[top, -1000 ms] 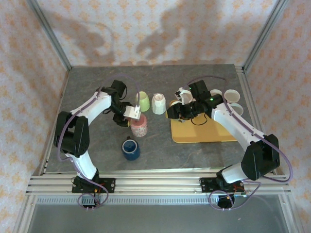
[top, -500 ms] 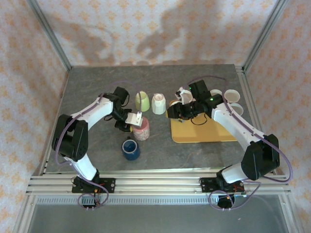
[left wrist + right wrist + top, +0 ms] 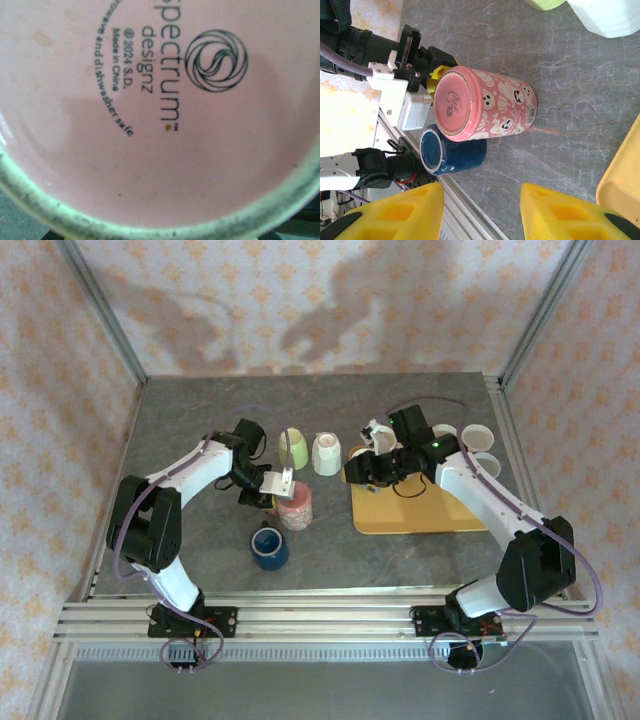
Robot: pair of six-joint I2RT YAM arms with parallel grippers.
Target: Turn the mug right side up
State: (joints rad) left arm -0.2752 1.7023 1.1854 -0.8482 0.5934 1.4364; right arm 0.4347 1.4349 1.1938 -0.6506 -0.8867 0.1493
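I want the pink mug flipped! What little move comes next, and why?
Probably the left gripper should close on the pink ghost mug, then lift a little: the mug's stamped base faces up, and the gripper sits right against its side.

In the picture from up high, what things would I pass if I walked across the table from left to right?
blue mug → pink mug → white cup → yellow tray
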